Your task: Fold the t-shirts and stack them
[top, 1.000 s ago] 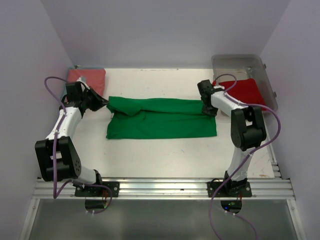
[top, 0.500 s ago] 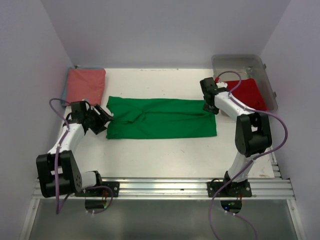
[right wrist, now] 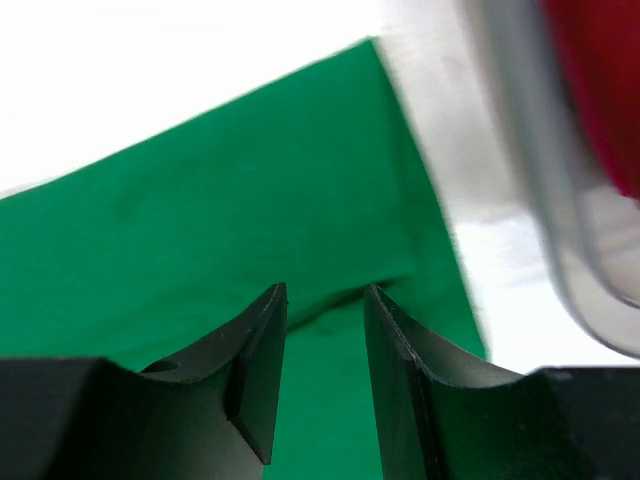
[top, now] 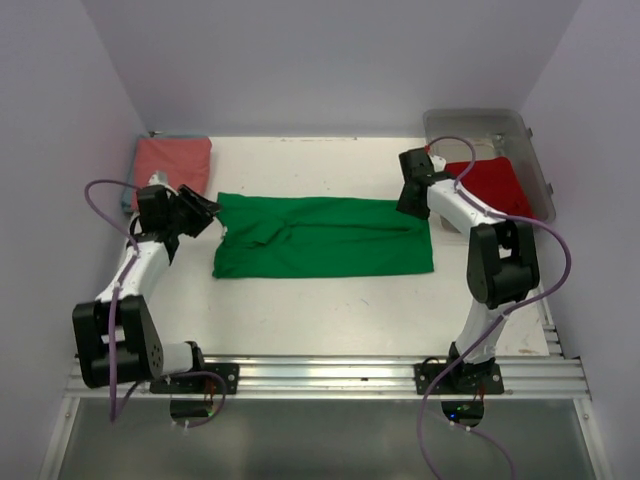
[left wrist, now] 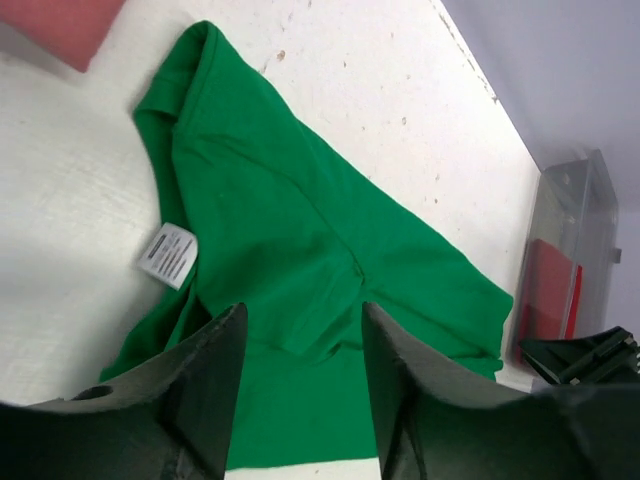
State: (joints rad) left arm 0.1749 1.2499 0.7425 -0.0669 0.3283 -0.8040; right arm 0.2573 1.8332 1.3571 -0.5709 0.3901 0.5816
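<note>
at the middle of the table (top: 300, 300), the green t-shirt (top: 322, 235) is lying folded into a long, lightly creased band; cross folds and stacking are likely remaining. the salmon-pink t-shirt (top: 172, 165) is sitting folded far left, and the red t-shirt (top: 495, 185) is waiting in the bin (top: 475, 120) far right. the left gripper (top: 208, 212) and right gripper (top: 412, 210) are hovering spread and empty.

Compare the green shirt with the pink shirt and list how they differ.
The green shirt is bright green, the pink shirt salmon. The green shirt lies as a long strip across the middle of the table; the pink shirt is a compact folded rectangle in the far left corner. The green shirt shows a white tag; the pink shirt shows none. Both lie flat and are plain cloth.
</note>
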